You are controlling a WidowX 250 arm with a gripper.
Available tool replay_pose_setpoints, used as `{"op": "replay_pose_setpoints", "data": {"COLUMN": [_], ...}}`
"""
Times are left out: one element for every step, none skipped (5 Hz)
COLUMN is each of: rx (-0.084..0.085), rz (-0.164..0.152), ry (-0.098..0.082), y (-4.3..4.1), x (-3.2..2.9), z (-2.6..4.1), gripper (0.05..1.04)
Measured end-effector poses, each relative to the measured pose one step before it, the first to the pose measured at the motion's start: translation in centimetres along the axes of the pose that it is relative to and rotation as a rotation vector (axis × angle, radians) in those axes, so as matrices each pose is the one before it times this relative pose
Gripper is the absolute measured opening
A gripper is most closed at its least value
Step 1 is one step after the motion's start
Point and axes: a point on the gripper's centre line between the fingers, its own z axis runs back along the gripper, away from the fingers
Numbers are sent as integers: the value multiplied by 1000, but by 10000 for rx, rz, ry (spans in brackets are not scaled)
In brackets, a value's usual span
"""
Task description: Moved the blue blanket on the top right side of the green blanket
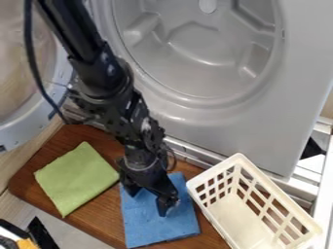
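Observation:
The black gripper (147, 201) hangs from the upper left over the upper part of the blue blanket (156, 226), its fingers spread apart with blue cloth visible between them. That blue blanket lies flat on the brown wooden board, right of the green blanket (77, 177). The green one is a folded, roughly square cloth on the left part of the board, with its right corner close to the gripper's left finger. The arm and gripper cover some of the blue blanket's upper area. Whether the fingertips touch the cloth cannot be told.
A cream slatted basket (250, 214) stands just right of the blue blanket. Behind the wooden board (91, 221) rises a grey appliance (221, 133) with a round recess. A round door (32, 116) is at the left, and a black and orange object (26, 240) lies at the bottom left corner.

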Motion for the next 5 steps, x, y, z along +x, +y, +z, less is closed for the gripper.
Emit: {"op": "replay_pose_setpoints", "data": {"rx": [56, -59, 39, 88, 79], "rz": [-109, 20, -73, 19, 93], "ry": [-231, 53, 133, 8, 20], "y": [-629, -432, 61, 171, 398], "x": [303, -232, 355, 264, 258], "z": [-718, -884, -503, -253, -32], "gripper": [999, 999, 1001, 1001, 1001]}}
